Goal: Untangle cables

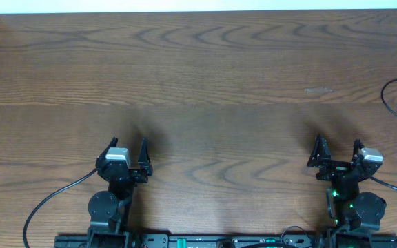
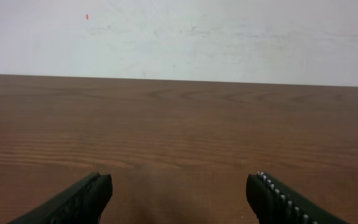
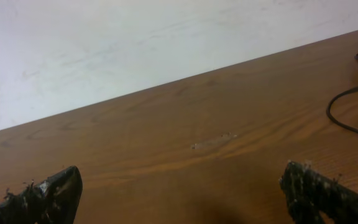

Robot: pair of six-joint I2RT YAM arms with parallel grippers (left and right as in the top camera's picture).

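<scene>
Cables [image 1: 384, 96] loop at the table [image 1: 198, 69] edge, out past the right gripper [image 1: 337, 145]. Only the overhead and right wrist views catch them, the left wrist just gets wood and white wall [image 2: 179, 37]. Left gripper [image 1: 128, 145] and right are both released, holding nothing.

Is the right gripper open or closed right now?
Open. In the right wrist view the right gripper has its fingers wide apart, with only the table showing between them; nothing is held.
</scene>
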